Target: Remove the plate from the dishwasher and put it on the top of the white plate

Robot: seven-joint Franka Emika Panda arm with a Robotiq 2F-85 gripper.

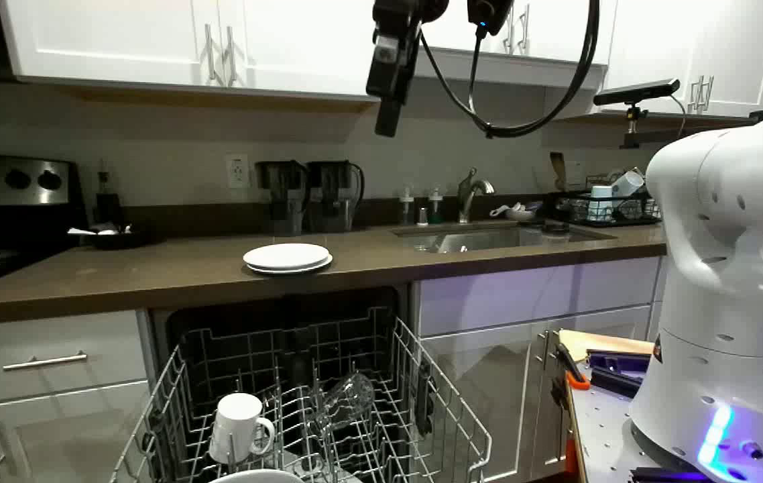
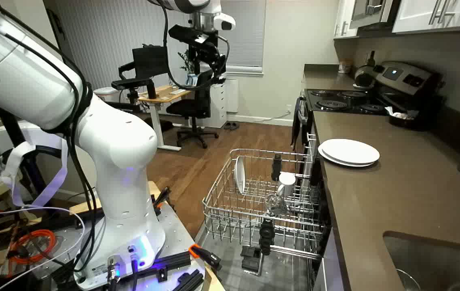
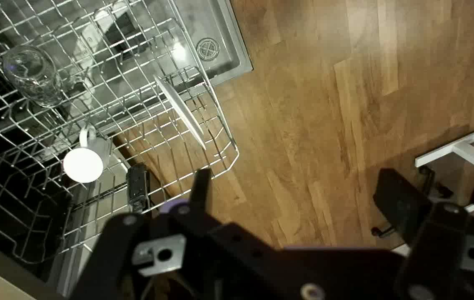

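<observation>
The plate (image 2: 239,175) stands upright in the pulled-out rack of the dishwasher (image 1: 281,302), near the rack's outer end. It shows edge-on in the wrist view (image 3: 180,111), and only its top edge (image 1: 257,477) shows at the bottom of an exterior view. The white plate (image 1: 287,255) lies flat on the counter above the dishwasher, on top of another plate; the stack also shows in an exterior view (image 2: 349,151). My gripper (image 3: 294,177) is open and empty, high above the floor beside the rack's outer end. It hangs high in both exterior views (image 1: 388,121) (image 2: 218,74).
A white mug (image 1: 237,426) and a clear glass (image 1: 348,399) stand in the rack. Two dark pitchers (image 1: 308,194) stand behind the plates. A sink (image 1: 489,240) is along the counter. Upper cabinets (image 1: 120,40) hang above. A desk and chair (image 2: 191,109) are beyond.
</observation>
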